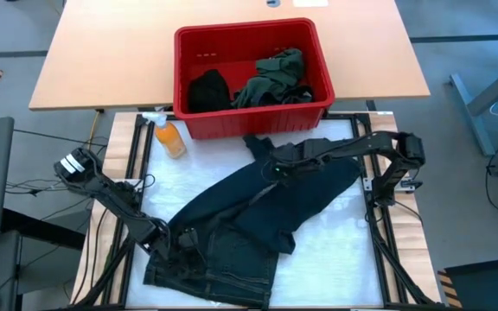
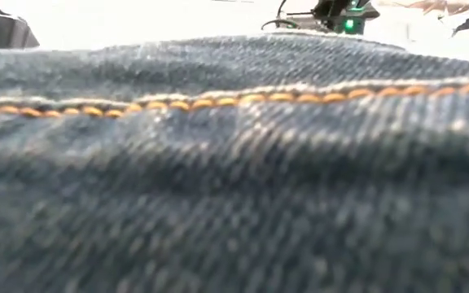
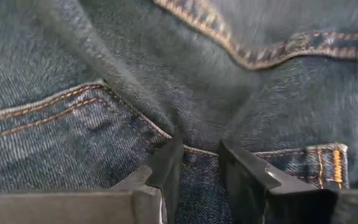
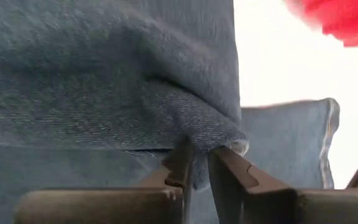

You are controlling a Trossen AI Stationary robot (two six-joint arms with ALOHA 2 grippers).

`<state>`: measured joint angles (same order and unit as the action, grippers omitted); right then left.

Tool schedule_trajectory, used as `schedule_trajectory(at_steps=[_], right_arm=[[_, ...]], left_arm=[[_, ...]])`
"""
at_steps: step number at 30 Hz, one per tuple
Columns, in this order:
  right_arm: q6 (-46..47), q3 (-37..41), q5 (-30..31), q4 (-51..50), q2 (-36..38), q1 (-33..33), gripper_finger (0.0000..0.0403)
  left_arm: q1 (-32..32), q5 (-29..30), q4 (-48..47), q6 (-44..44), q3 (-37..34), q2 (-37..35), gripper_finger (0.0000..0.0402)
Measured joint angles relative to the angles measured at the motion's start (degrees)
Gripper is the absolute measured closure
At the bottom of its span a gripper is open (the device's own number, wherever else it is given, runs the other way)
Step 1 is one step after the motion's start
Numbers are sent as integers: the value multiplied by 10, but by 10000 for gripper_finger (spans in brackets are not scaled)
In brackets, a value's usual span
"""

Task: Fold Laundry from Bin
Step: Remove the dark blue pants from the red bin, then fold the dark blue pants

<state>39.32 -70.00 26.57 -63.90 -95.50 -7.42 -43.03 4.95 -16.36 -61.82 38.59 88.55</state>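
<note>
On the table, both pincers point(image 3: 201, 165) point(image 4: 199, 163) pinch the jeans point(image 1: 232, 225).

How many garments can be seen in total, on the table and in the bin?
3. Dark denim jeans lie spread on the white table, pinched by both grippers; a black cloth and an olive-green piece sit in the red plastic bin. More may be hidden underneath.

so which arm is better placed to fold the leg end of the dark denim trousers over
Right: the right gripper is shut on the dark denim trousers near the leg end; the left gripper pinches the waist.
</note>
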Motion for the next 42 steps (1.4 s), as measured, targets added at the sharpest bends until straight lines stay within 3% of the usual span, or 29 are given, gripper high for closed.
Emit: schedule_trajectory(at_steps=[8,13,16,22,25,29,36,42], right_arm=[[114,173,0,-11,20,-12,334],[244,291,-39,1,113,1,334],[307,328,-46,39,189,23,334],[341,360,-20,227,315,78,339],[286,374,-1,319,326,74,350],[162,387,-25,494,311,74,368],[-14,386,-105,800,306,88,384],[-51,386,-122,843,270,49,383]], left_arm=[[22,-70,-145,-11,-4,-46,307],[19,-66,-317,-50,-7,-108,324],[18,-30,-336,-54,-7,-154,331],[19,92,-264,-8,-5,-232,335],[19,173,-224,3,-5,-254,335],[24,286,-130,19,-5,-248,335],[62,273,63,87,-5,-145,335],[98,245,220,70,-5,-3,336]])
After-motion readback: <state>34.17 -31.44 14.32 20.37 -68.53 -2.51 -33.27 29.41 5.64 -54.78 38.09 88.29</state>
